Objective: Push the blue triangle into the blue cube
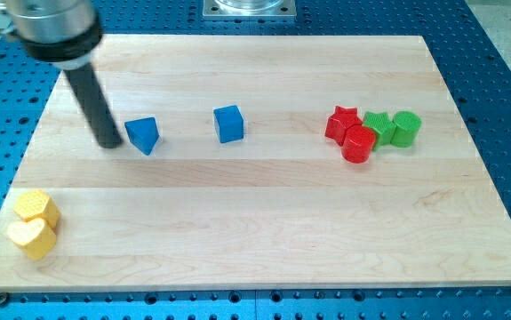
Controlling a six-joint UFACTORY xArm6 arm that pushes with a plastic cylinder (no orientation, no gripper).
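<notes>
Down at lower left of my tip (110,143), two yellow blocks (34,223). Tip: bare rod, nothing held, planted just left of the blue triangle (143,134). Further right, blue cube (229,124), apart. Far right, red and green cluster (372,132).

Wooden board (264,231) carries eight blocks. Landmark: blue cube (229,124). Blue triangle (143,134) lies near its left. Red star (342,122), red cylinder (358,143), green star (379,127) and green cylinder (406,127) cluster to its right. Yellow hexagon (37,207) and yellow heart (31,236) sit touching, far lower-left.
</notes>
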